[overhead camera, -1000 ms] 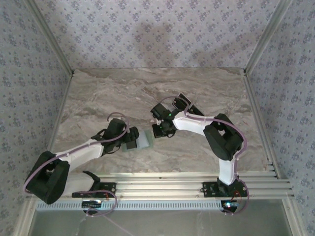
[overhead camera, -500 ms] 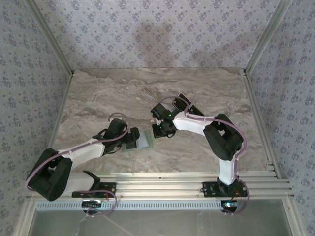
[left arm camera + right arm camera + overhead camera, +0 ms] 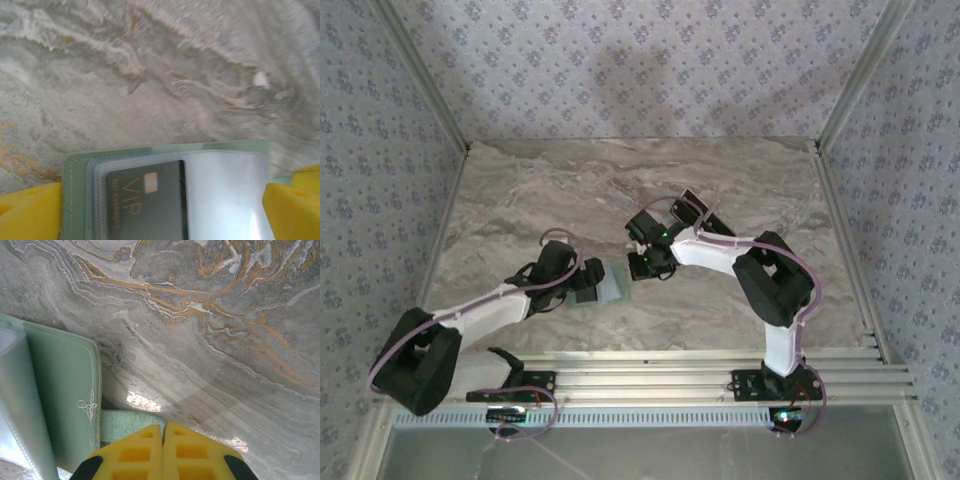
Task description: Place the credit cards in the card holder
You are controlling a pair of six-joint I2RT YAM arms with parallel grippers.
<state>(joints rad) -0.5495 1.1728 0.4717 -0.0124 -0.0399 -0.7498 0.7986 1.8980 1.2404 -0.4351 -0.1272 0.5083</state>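
Note:
The pale green card holder (image 3: 611, 284) lies open on the marble table between both grippers. Under its clear sleeve (image 3: 225, 195) sits a black credit card (image 3: 145, 200) with orange "VIP" lettering. My left gripper (image 3: 162, 212) is open, with one yellow finger (image 3: 30, 212) at each side edge of the holder. My right gripper (image 3: 163, 429) is shut with nothing seen between its tips. Those tips rest beside the holder's textured green tab (image 3: 125, 424), next to its stitched cover (image 3: 60, 390). A dark flat rectangle, possibly another card (image 3: 690, 204), lies behind the right wrist.
The marble tabletop (image 3: 520, 190) stretches back to a patterned wall. Aluminium rails (image 3: 670, 375) run along the near edge, and metal posts stand at both sides. The right arm's elbow (image 3: 775, 280) rises at the right of the holder.
The left arm's elbow swayed slightly. Both grippers and the card holder stayed where they were.

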